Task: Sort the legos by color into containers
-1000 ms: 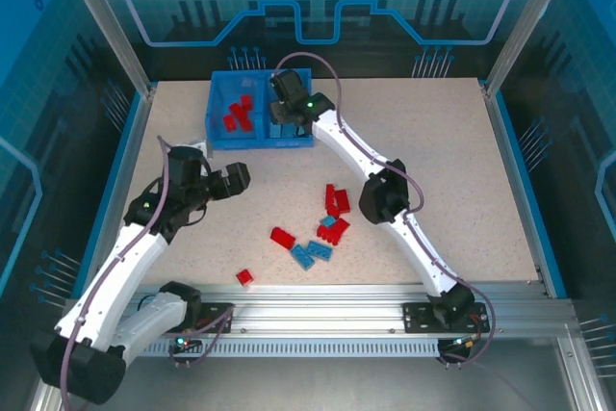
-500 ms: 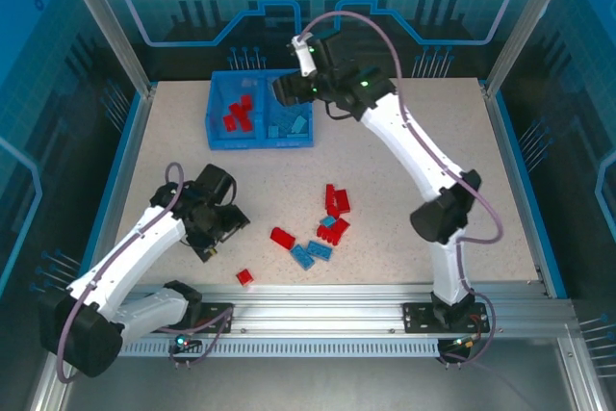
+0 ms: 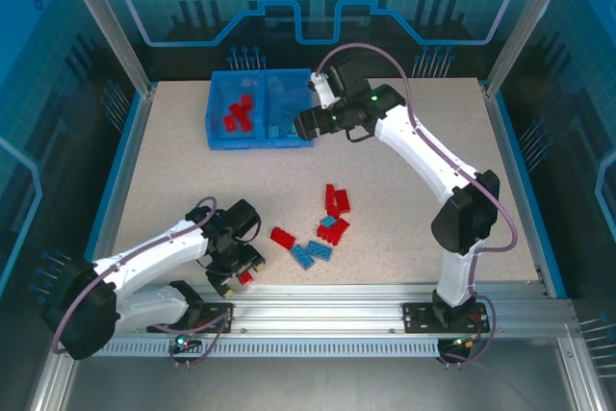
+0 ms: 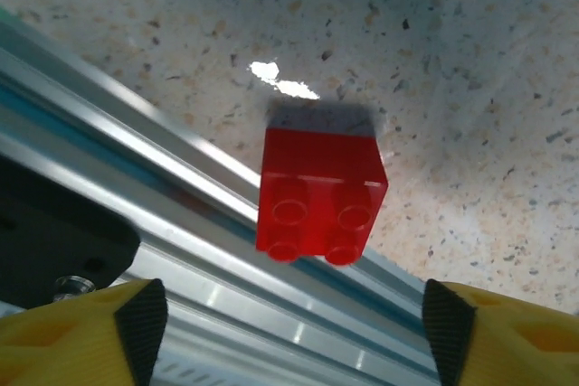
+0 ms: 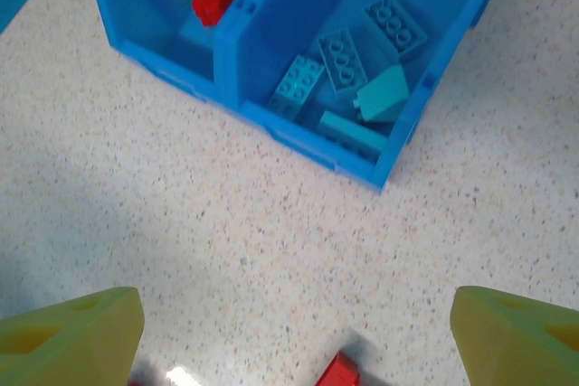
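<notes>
The blue bin stands at the back left of the table. Its left compartment holds red legos, and its right compartment holds several light blue legos. A lone red lego lies by the near rail, and my open left gripper hovers just above it with one finger on each side, not touching. In the top view the left gripper is over that lego. My open, empty right gripper hangs above the table in front of the bin's right corner.
Loose red and blue legos lie mid-table: a red pair, one red, blue ones and a mixed clump. The aluminium rail runs right beside the lone red lego. Another red lego shows below the right gripper.
The left arm swung down to the near edge, over the lone red lego. The right arm rose out of the bin's right compartment and drew back to the bin's front right.
</notes>
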